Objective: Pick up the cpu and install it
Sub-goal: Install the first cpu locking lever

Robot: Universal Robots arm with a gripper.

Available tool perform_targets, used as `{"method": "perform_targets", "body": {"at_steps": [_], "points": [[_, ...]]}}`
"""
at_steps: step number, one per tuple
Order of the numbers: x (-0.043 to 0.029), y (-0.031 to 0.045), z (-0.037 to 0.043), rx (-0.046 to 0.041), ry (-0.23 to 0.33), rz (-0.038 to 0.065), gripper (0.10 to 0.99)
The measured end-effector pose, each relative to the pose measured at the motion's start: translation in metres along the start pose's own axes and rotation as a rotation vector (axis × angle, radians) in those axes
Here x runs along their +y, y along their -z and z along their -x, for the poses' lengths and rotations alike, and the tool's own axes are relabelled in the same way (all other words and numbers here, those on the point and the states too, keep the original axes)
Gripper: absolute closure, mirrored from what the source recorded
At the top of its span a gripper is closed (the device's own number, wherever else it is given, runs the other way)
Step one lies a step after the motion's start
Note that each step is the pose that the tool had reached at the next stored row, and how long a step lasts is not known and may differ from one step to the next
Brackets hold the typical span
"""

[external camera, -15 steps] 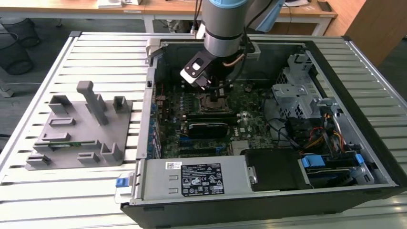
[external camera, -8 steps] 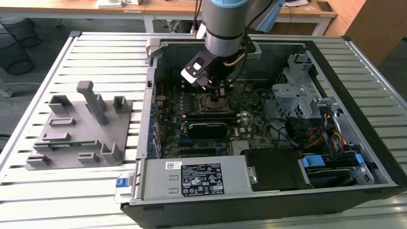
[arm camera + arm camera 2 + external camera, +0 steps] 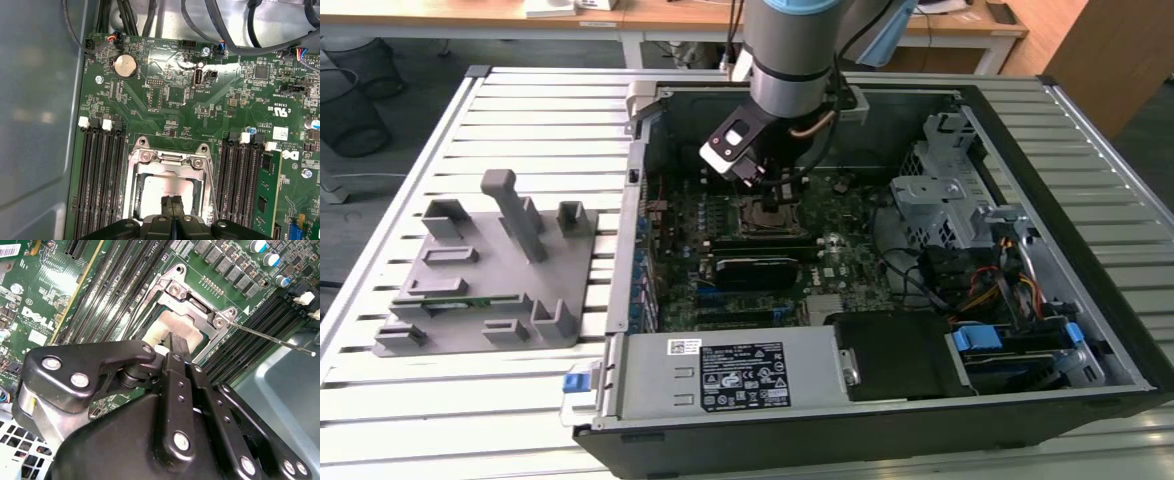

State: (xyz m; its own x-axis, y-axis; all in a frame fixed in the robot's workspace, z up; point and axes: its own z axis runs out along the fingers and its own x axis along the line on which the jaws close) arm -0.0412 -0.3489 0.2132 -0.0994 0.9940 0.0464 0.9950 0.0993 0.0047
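In both wrist views the black gripper (image 3: 171,201) (image 3: 177,344) is nearest the camera, its two fingers pressed together with nothing between them. The tips point down at the cpu (image 3: 159,186) (image 3: 172,324); whether they touch it cannot be told. The cpu lies flat inside the socket frame (image 3: 170,159) (image 3: 200,307), its pale silver top showing through the frame's opening. In the second wrist view a thin socket lever (image 3: 272,340) runs out from a corner of the frame. Banks of dark memory slots (image 3: 102,185) flank the socket on both sides of the green motherboard (image 3: 165,110). Beyond the socket in the first wrist view sit a round coin battery (image 3: 125,66) and then a bundle of dark cables (image 3: 225,20) along the board's far edge, with the grey case wall (image 3: 40,100) beside the board. In the exterior view the power supply (image 3: 734,375) sits at the near edge of the open computer case (image 3: 1041,85). Past it, the arm (image 3: 787,60) reaches down into the case and holds the gripper (image 3: 781,190) over the middle of the board. A metal drive cage (image 3: 947,190) stands on the exterior view's right. On the exterior view's left a grey fixture tray (image 3: 494,265) rests on the slatted tabletop (image 3: 534,120), well apart from the gripper.
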Motion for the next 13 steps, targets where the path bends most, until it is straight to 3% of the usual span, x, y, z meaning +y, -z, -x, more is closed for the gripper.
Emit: {"method": "perform_targets", "body": {"at_steps": [13], "points": [[0.0000,0.0035,-0.0001,-0.0005,0.000,0.000,0.980]]}}
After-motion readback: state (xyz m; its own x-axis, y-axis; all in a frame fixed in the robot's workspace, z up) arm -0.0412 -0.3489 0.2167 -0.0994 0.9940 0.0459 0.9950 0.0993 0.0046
